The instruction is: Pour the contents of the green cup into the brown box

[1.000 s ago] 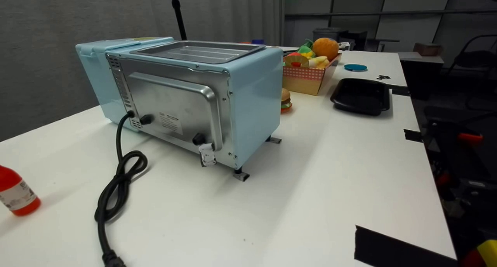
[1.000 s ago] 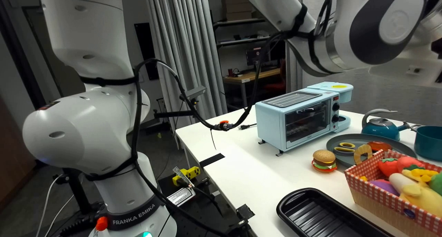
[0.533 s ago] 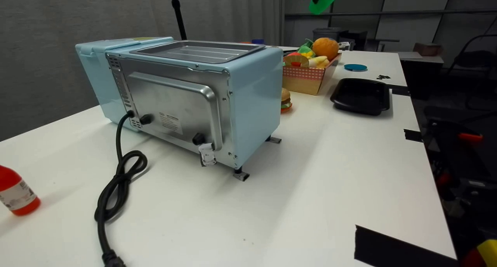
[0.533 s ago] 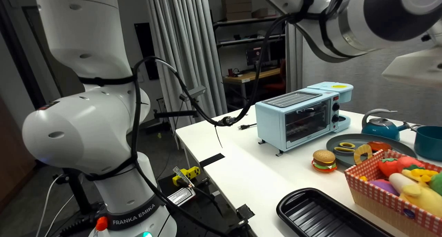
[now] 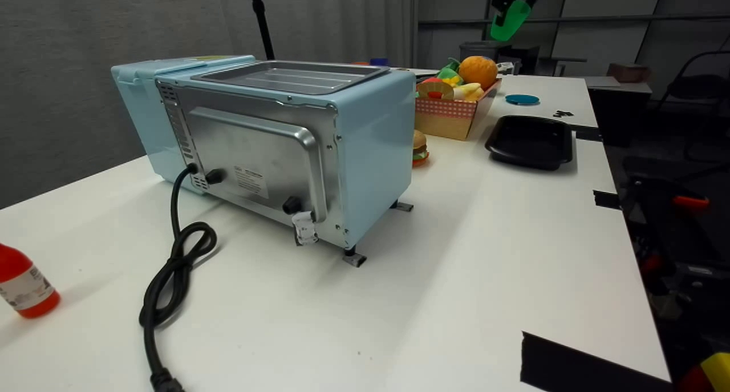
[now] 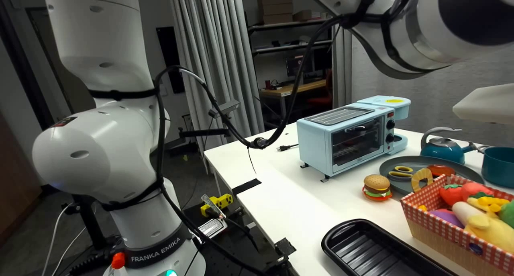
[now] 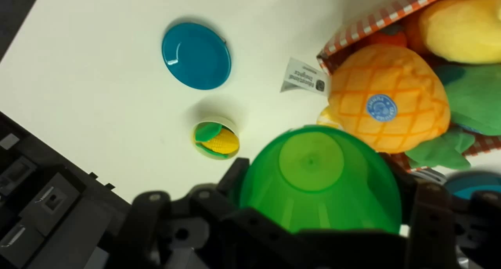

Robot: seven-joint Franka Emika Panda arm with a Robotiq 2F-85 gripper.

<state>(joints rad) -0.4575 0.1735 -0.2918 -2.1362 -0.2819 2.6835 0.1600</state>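
My gripper (image 7: 323, 175) is shut on the green cup (image 7: 321, 198), one black finger on each side of it. In the wrist view the cup's round base shows and no contents are seen in it. The gripper (image 5: 515, 8) and the tilted cup (image 5: 510, 24) also show high above the table in an exterior view; both are out of frame in the view with the robot base. The brown box (image 6: 437, 240) with a red checkered rim holds plush fruit and vegetables. It also shows in an exterior view (image 5: 442, 118) and in the wrist view (image 7: 375, 24), right of the cup.
A blue disc (image 7: 197, 56) and a cream cup holding toy corn (image 7: 216, 139) lie beside the box. A black tray (image 6: 373, 248), toy burger (image 6: 376, 187), grey plate (image 6: 405, 160), kettle (image 6: 443, 149), teal pot (image 6: 500, 165) and light blue toaster oven (image 6: 315, 141) are also on the table.
In an exterior view the green cup and gripper have moved right and down, coming further into view. The arm's wrist has shifted right in the view with the robot base. The box is unmoved.
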